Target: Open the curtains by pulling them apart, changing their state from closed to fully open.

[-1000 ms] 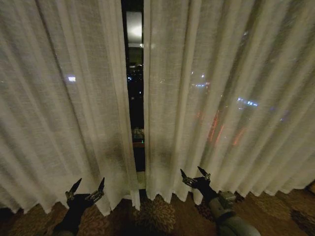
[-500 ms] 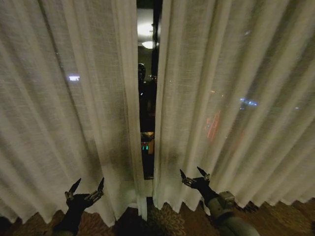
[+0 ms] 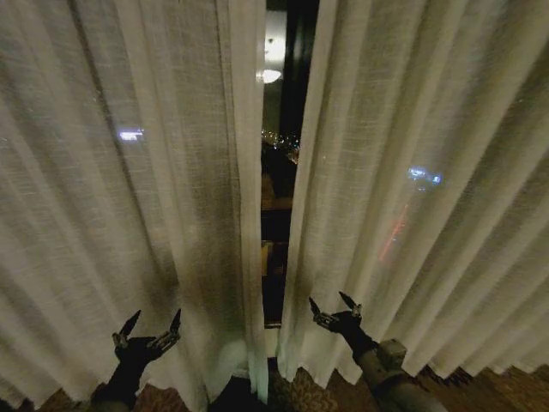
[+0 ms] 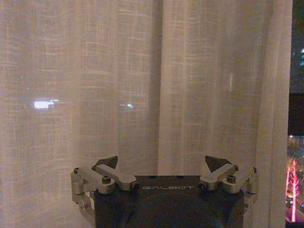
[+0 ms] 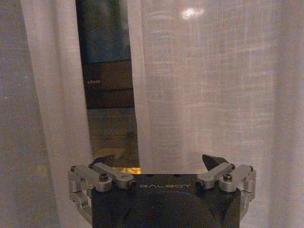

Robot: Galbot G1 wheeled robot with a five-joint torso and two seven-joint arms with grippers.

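Note:
Two sheer cream curtains hang before me. The left curtain panel and the right curtain panel are parted by a narrow dark gap. My left gripper is low in front of the left panel, open and holding nothing. My right gripper is open too, just right of the gap, in front of the right panel's inner edge. In the left wrist view the left gripper faces pleated fabric. In the right wrist view the right gripper faces the gap and the right panel.
Through the gap a dark window shows city lights and a reflected ceiling lamp. Patterned carpet lies below the wavy hems. Fabric spans the whole width ahead.
The whole head picture has shifted: the curtains loom closer, the gap sits further right and the hems lower, so the camera moved. Both grippers hold the same open pose.

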